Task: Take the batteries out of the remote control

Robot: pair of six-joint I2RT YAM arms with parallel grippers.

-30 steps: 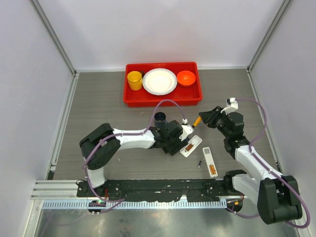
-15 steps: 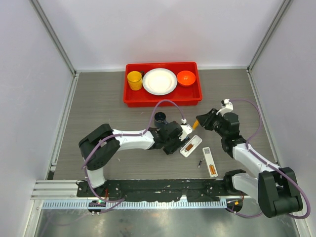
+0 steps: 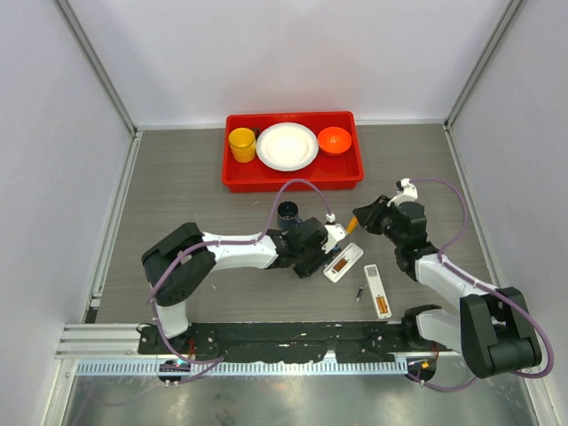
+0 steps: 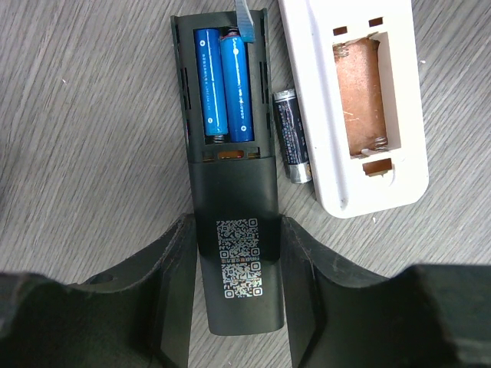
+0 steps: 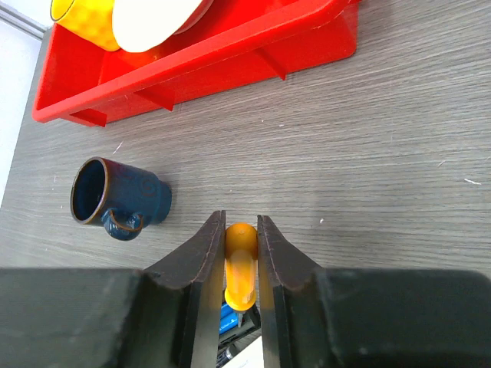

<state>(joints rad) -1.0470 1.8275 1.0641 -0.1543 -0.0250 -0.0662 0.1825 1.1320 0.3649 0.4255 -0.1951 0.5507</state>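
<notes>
The black remote [image 4: 234, 192] is clamped at its near end between the fingers of the left claw [image 4: 238, 230], its bay open. Two blue batteries [image 4: 222, 84] are seated side by side in that bay. The blade tip of the orange-handled screwdriver [image 5: 240, 268], pinched in the right claw [image 5: 240, 222], is seen at the bay's far edge. A dark battery [image 4: 291, 134] is lodged between this remote and a white remote [image 4: 326, 92], also lying open. A blue mug [image 5: 119, 195] and a red tray [image 5: 230, 69] are set farther back on the bench [image 5: 345, 169].
</notes>
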